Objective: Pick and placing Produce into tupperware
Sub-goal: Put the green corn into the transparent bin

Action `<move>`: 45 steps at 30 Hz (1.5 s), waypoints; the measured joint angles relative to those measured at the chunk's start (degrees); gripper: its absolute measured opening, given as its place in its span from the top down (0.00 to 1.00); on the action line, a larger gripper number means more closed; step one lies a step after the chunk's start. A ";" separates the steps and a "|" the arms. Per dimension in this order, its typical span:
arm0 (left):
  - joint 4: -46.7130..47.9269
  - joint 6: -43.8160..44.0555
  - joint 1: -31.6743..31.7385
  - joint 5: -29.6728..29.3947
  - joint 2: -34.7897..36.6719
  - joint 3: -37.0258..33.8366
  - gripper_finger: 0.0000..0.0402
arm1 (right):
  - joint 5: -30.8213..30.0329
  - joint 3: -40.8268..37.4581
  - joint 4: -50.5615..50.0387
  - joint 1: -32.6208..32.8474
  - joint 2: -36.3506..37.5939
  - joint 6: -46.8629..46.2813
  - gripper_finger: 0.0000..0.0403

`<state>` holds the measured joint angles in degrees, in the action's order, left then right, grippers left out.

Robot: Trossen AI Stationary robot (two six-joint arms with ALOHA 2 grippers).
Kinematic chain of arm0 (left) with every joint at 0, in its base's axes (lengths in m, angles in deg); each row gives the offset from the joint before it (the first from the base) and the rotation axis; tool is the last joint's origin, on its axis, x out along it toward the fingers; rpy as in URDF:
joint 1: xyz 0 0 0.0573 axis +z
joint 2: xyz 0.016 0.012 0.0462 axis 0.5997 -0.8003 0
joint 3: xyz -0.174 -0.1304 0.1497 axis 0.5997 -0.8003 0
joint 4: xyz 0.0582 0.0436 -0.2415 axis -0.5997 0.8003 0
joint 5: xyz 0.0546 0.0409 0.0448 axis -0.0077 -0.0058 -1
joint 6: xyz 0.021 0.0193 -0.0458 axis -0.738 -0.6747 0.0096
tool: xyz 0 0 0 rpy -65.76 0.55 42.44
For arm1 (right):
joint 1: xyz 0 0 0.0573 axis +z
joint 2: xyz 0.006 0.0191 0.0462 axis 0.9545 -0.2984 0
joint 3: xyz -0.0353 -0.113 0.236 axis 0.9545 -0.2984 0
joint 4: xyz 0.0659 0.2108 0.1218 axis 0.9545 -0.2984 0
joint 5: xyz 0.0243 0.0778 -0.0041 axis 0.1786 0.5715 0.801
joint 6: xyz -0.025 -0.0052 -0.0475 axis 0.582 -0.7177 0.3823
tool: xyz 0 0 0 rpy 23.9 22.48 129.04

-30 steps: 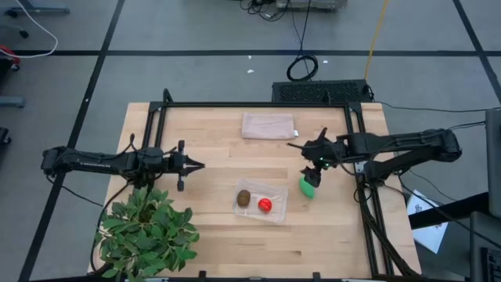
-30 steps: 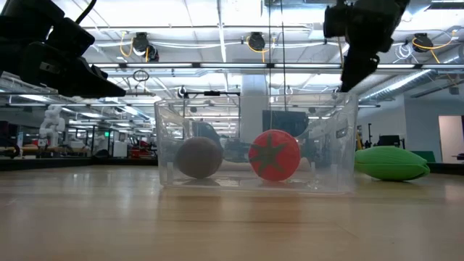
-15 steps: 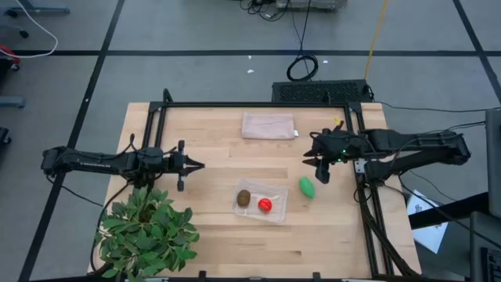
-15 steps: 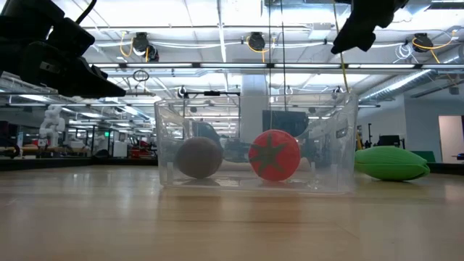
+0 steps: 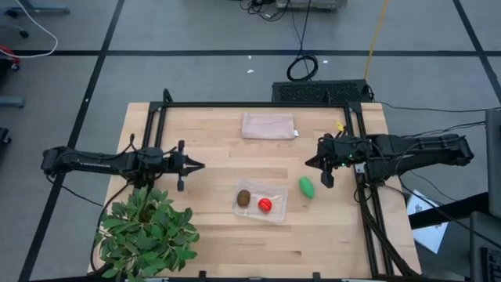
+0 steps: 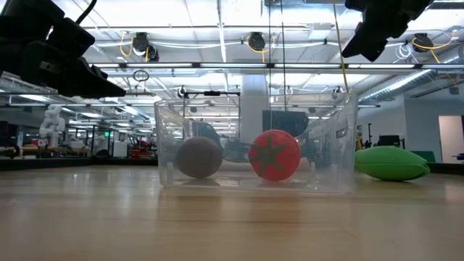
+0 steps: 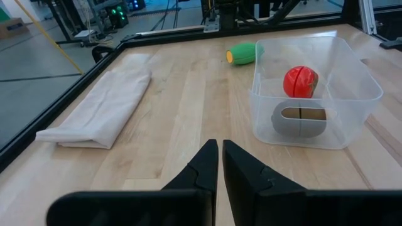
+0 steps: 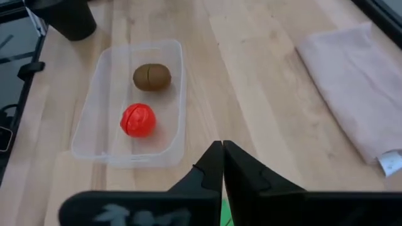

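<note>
The clear tupperware [image 5: 279,193] stands near the table's middle. Inside it the brown kiwi [image 5: 244,197] and the red round fruit [image 5: 264,205] rest on its floor. The green oval [image 5: 306,187] lies on its side on the bare wood, just right of the tupperware. My right gripper [image 5: 326,180] hangs shut and empty above the table, right of the green oval and clear of it. My left gripper [image 5: 200,165] hovers shut and empty left of the tupperware, pointing toward it.
A folded pinkish cloth [image 5: 268,125] lies flat at the table's far middle. A leafy potted plant [image 5: 149,235] fills the near left corner. Black frame rails [image 5: 356,149] run along the table's far, left and right sides.
My right gripper has risen and drawn back from just above the green oval toward the table's right edge, and its fingers have closed on nothing. The green oval lies where it was.
</note>
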<state>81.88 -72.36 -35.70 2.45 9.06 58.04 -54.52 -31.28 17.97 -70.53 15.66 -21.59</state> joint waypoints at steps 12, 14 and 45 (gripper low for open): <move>-0.04 -0.02 0.00 0.00 0.00 0.00 0.93 | 1.50 -0.06 -0.15 0.00 -2.42 -1.66 0.99; -0.02 -0.03 0.00 0.00 0.01 0.00 0.93 | 1.50 -0.06 -0.15 0.00 -2.71 -1.54 1.00; 0.04 -0.39 0.00 0.00 0.02 0.00 0.93 | 5.53 -0.06 -3.18 -0.37 -12.03 -12.59 0.52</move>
<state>81.93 -72.75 -35.70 2.45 9.08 58.04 -48.99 -31.34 14.79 -70.90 3.63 -34.18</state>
